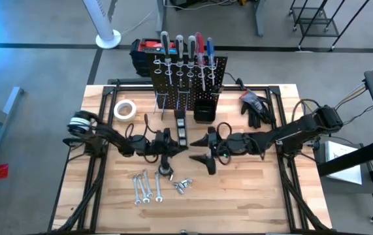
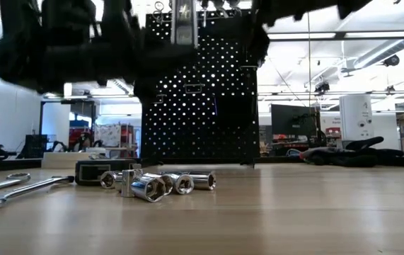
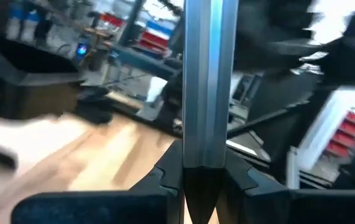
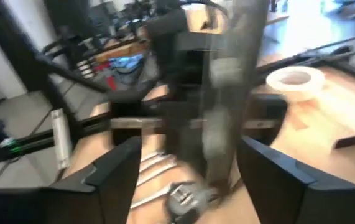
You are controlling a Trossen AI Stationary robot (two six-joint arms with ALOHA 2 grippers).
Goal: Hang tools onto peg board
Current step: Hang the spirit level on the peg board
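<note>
No writing can be read on anything. The peg board stands at the worktop's far edge, screwdrivers in its rings; what its small bin holds cannot be told. At mid-worktop the left gripper has its jaws pinching a grey metal bar. The right gripper faces it, jaws spread. Wrenches and sockets lie near the front edge.

Even, bright indoor light falls on the wooden table from overhead, leaving only soft, short shadows under the arms. In the low view, glowing ceiling strip lights backlight the peg board, turning it into a dark silhouette. Both wrist views are heavily motion-blurred; the white tape roll glares pale, and backgrounds smear
</note>
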